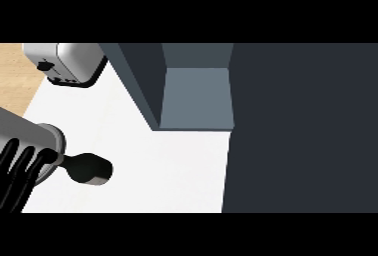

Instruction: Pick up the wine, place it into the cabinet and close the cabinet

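In the head view, the left hand (22,170) is showing at the near left edge of the white desk (148,170), its grey forearm coming in from the left. Its black fingers (29,160) are hanging straight and slightly apart, pointing toward the near edge, and they are clasping nothing. The right hand is not appearing anywhere in this view.

Just right of those fingers, the wine (88,169) is sitting on the desk. Seen from above, it is looking like a dark, nearly black rounded shape with a pale grey rim along its near side, narrowing toward the left where it is meeting the hand; whether it is touching the fingers cannot be told.

At the far left, a silver toaster (66,62) with a black base and a black knob is standing on the desk beside a strip of wooden surface. The cabinet (196,95) is standing to the right, its grey-blue inner compartment lying open, while a broad dark panel (303,130) is filling the right side.
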Robot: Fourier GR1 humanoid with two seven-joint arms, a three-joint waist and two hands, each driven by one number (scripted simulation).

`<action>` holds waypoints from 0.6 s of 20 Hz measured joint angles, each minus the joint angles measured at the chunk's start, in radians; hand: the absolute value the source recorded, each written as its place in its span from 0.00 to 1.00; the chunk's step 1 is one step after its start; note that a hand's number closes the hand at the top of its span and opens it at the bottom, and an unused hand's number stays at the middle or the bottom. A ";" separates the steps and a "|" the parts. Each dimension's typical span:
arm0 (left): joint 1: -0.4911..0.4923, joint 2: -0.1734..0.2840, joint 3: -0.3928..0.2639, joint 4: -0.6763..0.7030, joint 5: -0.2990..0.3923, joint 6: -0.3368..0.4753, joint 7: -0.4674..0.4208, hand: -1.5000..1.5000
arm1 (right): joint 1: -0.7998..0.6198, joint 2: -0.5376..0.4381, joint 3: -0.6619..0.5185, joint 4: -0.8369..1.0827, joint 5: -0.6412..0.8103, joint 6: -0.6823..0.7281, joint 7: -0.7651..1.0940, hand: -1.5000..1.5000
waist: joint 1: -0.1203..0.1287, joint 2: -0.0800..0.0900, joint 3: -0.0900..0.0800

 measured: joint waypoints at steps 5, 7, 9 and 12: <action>-0.047 0.011 0.103 0.017 0.025 -0.003 0.023 0.00 | -0.017 -0.005 -0.010 -0.002 0.006 -0.004 0.009 0.00 | -0.003 0.001 0.000; -0.045 0.011 0.141 0.038 0.057 -0.025 0.013 0.00 | -0.024 -0.009 -0.023 -0.003 0.006 -0.004 0.019 0.00 | -0.003 0.001 0.000; -0.047 0.020 0.188 0.053 0.102 -0.048 0.010 0.00 | -0.019 -0.008 -0.026 -0.004 0.007 -0.001 0.016 0.00 | -0.003 0.000 0.000; -0.059 0.035 0.250 0.082 0.187 -0.072 0.018 0.00 | -0.032 -0.019 -0.046 -0.009 0.005 0.002 0.042 0.00 | -0.006 0.001 0.000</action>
